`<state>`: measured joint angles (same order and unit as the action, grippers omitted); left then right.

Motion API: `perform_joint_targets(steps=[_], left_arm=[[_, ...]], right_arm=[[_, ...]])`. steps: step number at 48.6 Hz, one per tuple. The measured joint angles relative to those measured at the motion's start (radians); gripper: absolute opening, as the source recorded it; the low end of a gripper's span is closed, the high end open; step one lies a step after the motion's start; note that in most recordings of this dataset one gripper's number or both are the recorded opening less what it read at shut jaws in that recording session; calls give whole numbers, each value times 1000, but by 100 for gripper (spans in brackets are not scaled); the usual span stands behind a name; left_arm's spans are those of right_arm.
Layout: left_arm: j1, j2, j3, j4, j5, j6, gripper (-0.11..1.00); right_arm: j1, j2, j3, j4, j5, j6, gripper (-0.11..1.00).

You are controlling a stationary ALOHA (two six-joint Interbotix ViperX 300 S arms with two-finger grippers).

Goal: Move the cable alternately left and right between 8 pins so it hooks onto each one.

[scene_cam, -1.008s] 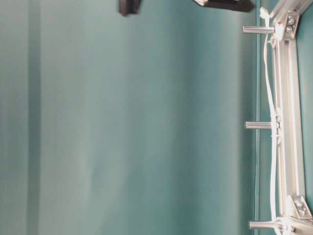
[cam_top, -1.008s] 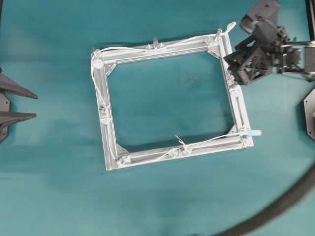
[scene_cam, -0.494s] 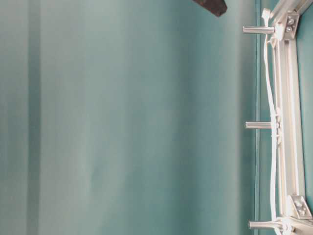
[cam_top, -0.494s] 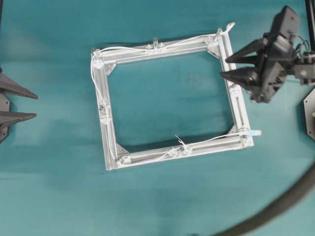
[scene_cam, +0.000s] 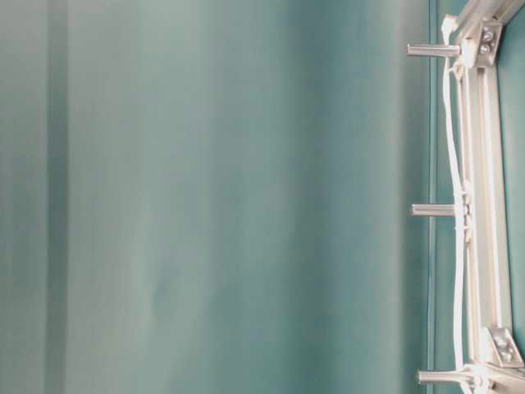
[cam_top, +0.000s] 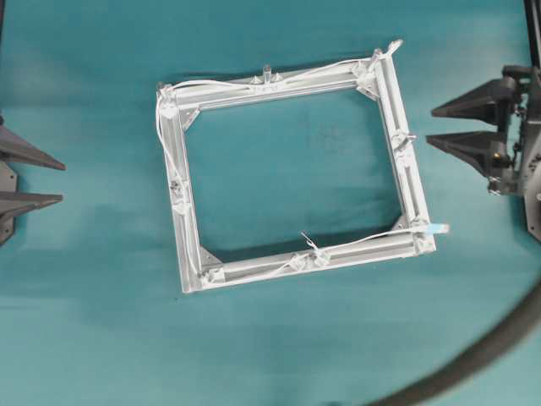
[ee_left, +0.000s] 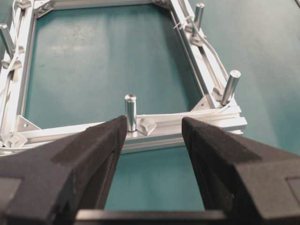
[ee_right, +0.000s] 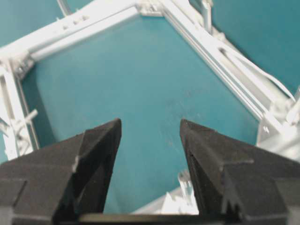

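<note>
Both our grippers stand with jaws wide, holding nothing: left gripper [cam_top: 52,179], right gripper [cam_top: 438,125], each well apart from the frame [cam_top: 188,254]. We see the cable [cam_top: 254,83] strung round the pins [cam_top: 267,71].

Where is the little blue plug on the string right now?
In the overhead view the light-blue plug sticks out past the frame at its lower right corner, below the open right gripper.

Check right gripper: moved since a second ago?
Yes. The right gripper has pulled back from the frame toward the overhead view's right edge, jaws open; the cable looks unchanged.
</note>
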<state>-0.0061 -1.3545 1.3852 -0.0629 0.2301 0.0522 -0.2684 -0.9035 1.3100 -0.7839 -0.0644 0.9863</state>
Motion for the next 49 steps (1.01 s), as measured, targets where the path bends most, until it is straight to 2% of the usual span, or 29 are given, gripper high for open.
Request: perform_joint_targets(steps=[14,27,49], left_arm=[[0,2,0,-2,0,0,63],[-2,0,0,-2,2,0,63],[0,0,0,-2,0,0,63]], right_arm=[[3,-104,92,0,0,2,56],[23,-201,133,-2,5,0,56],[60,-207,161,-2,15,0,56]])
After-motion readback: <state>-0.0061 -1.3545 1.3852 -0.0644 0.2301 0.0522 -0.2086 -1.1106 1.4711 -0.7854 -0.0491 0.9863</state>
